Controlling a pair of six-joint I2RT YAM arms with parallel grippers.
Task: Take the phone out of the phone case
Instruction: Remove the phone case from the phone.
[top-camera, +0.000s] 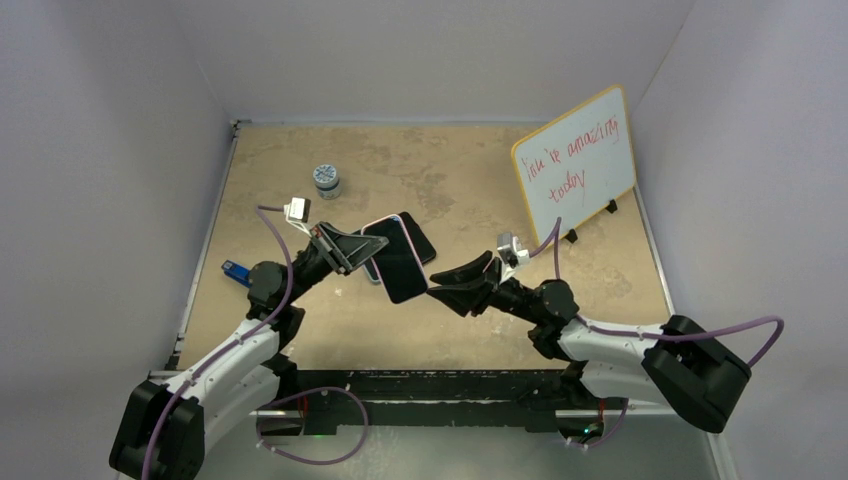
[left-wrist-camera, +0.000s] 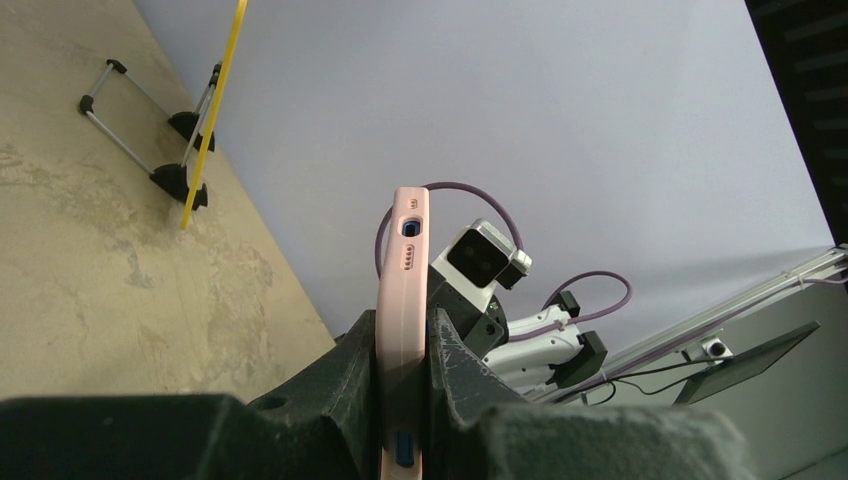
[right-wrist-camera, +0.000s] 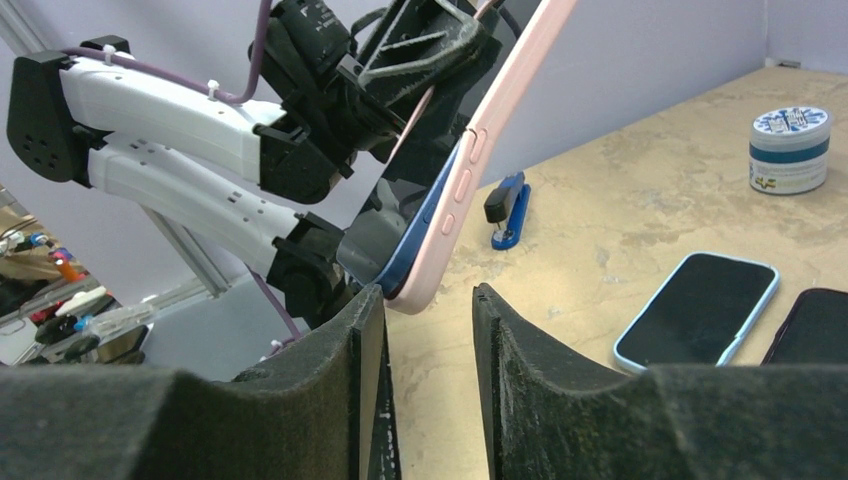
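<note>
My left gripper (top-camera: 368, 252) is shut on a phone in a pink case (top-camera: 400, 268) and holds it up above the table. In the left wrist view the pink case (left-wrist-camera: 402, 290) stands edge-on between my fingers (left-wrist-camera: 455, 365). The blue phone (right-wrist-camera: 420, 245) shows along the inside of the pink case (right-wrist-camera: 490, 150). My right gripper (top-camera: 440, 288) is open. In the right wrist view its fingertips (right-wrist-camera: 370, 305) flank the lower corner of the case, with that corner just beyond the gap and close to the left fingertip.
Two other phones lie on the table: one in a light blue case (right-wrist-camera: 700, 310) and a dark one (right-wrist-camera: 812, 325), also seen from above (top-camera: 418, 238). A small jar (top-camera: 326, 180), a blue stapler (top-camera: 234, 271) and a whiteboard (top-camera: 575, 165) stand around.
</note>
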